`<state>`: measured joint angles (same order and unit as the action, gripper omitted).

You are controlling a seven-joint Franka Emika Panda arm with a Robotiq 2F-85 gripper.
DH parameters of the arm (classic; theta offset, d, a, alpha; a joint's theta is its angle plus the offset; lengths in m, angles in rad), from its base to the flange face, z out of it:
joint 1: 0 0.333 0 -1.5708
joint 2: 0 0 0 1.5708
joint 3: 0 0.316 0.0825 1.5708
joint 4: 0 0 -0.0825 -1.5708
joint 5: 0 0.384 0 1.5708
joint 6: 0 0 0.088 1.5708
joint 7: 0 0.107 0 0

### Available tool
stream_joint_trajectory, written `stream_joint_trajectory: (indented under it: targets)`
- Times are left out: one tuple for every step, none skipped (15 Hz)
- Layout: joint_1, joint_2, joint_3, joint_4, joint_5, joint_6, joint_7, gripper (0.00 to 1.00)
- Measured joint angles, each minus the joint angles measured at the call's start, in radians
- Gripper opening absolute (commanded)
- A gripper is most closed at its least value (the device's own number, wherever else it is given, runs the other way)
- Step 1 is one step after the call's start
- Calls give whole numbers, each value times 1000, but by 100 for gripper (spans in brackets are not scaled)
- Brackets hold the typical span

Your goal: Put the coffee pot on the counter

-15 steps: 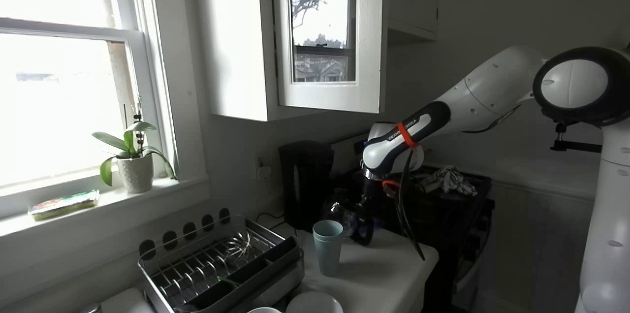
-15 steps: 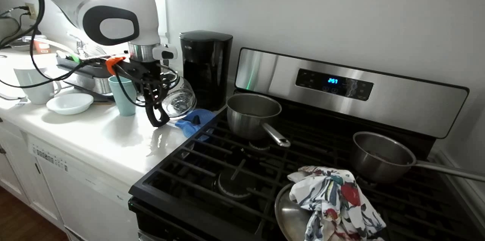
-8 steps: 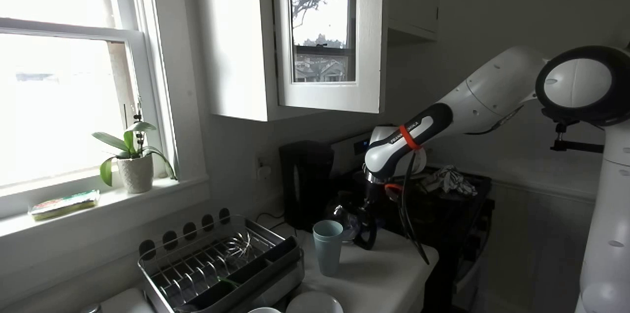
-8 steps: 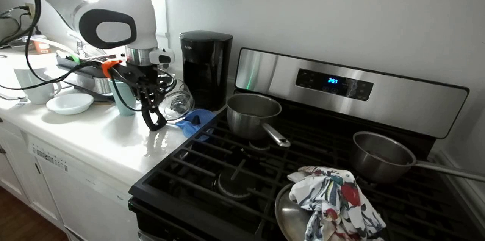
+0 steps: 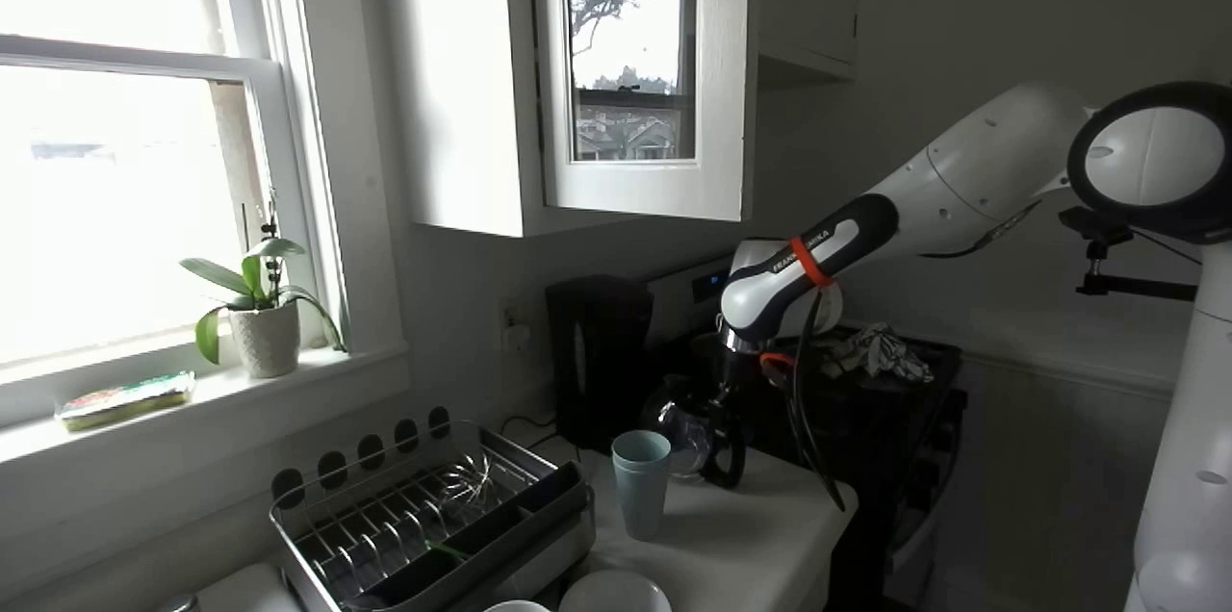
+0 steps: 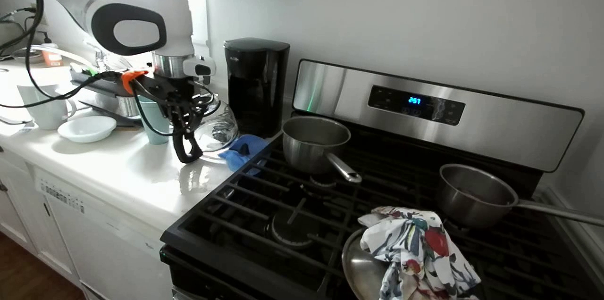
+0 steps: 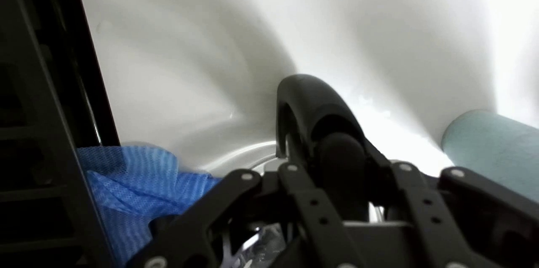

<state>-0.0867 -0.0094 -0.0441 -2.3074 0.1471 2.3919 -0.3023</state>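
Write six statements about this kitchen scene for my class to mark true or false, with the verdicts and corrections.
1. The tool grips the coffee pot by its handle. True.
2. The floral towel hangs from the cabinet door. False: the floral towel lies bunched on the gas stove.
3. The blue-green tumbler stands upright on the counter. True.
4. The potted plant stands in the dish rack. False: the potted plant stands on the windowsill.
5. The display on the gas stove is dark. False: the display shows lit blue digits.
6. The black coffee maker stands beside the gas stove. True.
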Motion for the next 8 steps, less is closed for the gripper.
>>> stream_joint_trajectory:
  targets:
    - [0, -5, -2, -1, -1, -7, 0, 8]
    - [0, -9, -3, -1, -1, -12, 1, 8]
    - [0, -12, -4, -3, -2, -15, 2, 8]
    - [0, -15, -6, -4, -3, -18, 3, 8]
    - [0, -18, -7, -7, -3, -22, 4, 8]
    - [0, -20, -8, -9, -3, -24, 5, 8]
    - [0, -22, -8, -11, -3, -25, 5, 8]
    - [0, -24, -8, -14, -3, -26, 5, 8]
